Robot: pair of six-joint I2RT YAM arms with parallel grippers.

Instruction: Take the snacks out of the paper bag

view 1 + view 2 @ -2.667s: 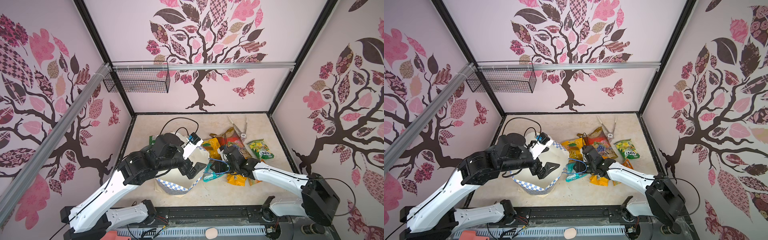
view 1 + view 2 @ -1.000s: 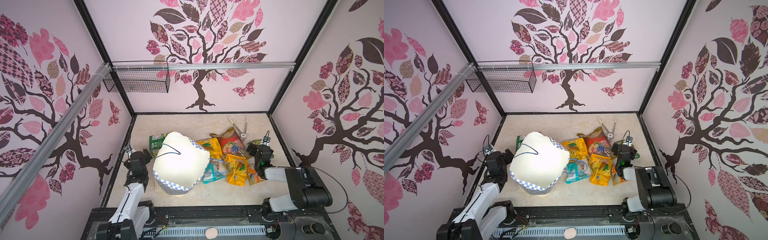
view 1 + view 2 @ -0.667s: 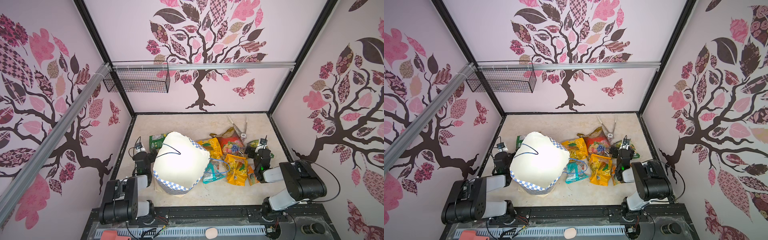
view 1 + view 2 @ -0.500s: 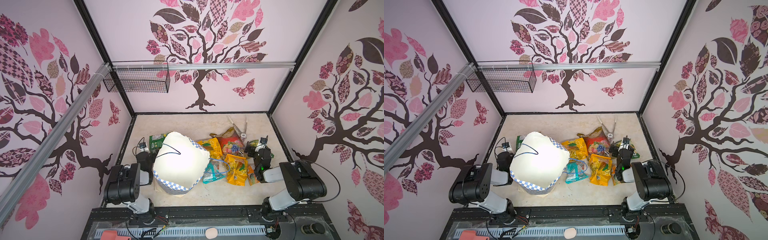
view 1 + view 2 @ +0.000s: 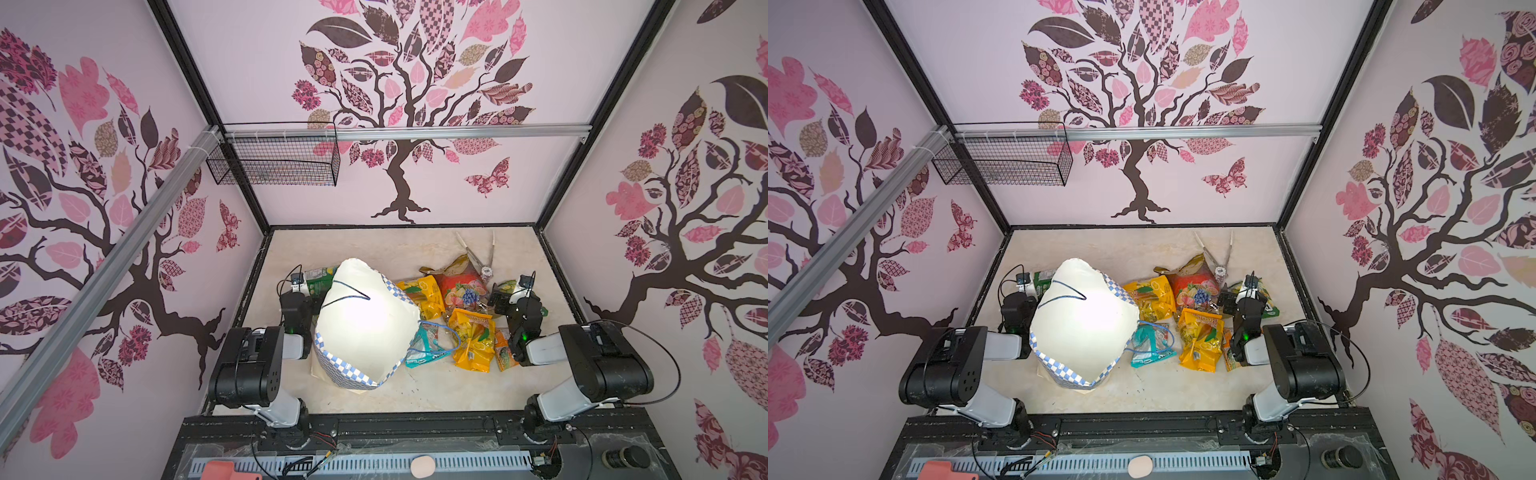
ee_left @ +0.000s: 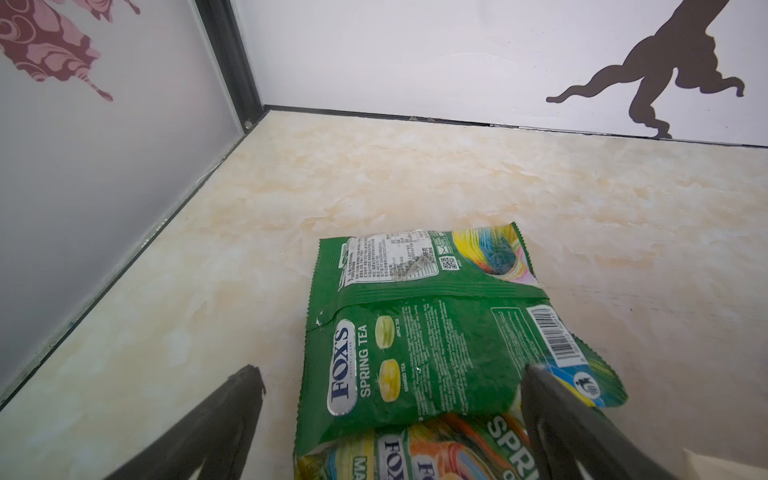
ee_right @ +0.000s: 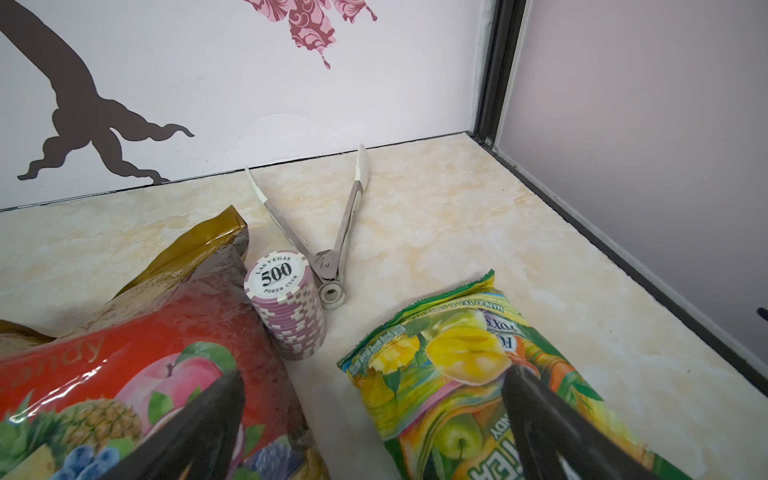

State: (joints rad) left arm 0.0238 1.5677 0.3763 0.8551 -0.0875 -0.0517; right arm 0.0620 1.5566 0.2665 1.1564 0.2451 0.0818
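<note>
Paper bag: the paper bag (image 5: 365, 328) lies slumped on the surface (image 5: 374, 249), left of centre in both top views. Its cream side is up and the checkered band runs along its near edge. Its inside is hidden, so I cannot tell whether any packet is left in it.
Snacks beside it: the orange packet (image 5: 419, 291), red packet (image 5: 461, 289), yellow packet (image 5: 471, 336) and teal packet (image 5: 424, 347) lie in a loose heap by the bag's right side (a blue cord handle loops over the teal one).
Outliers: the green packet (image 6: 424, 353) lies behind the bag, and the yellow-green packet (image 7: 469, 374) lies far right.
Left tool: the left tool (image 6: 390, 370) is spread wide and empty, low over the green packet.
Right tool: the right tool (image 7: 374, 374) is spread wide and empty, between the red and yellow-green packets.
Handling: the packets look light, soft, crinkly and slick, so they would probably skid under a flat press. A pinch on a crimped end seam should hold better. The bag is floppy paper and is best taken by its rim or cord.
Bystanders: the tongs (image 7: 332, 232) and the poker chips (image 7: 286, 307) are no part of the task.
</note>
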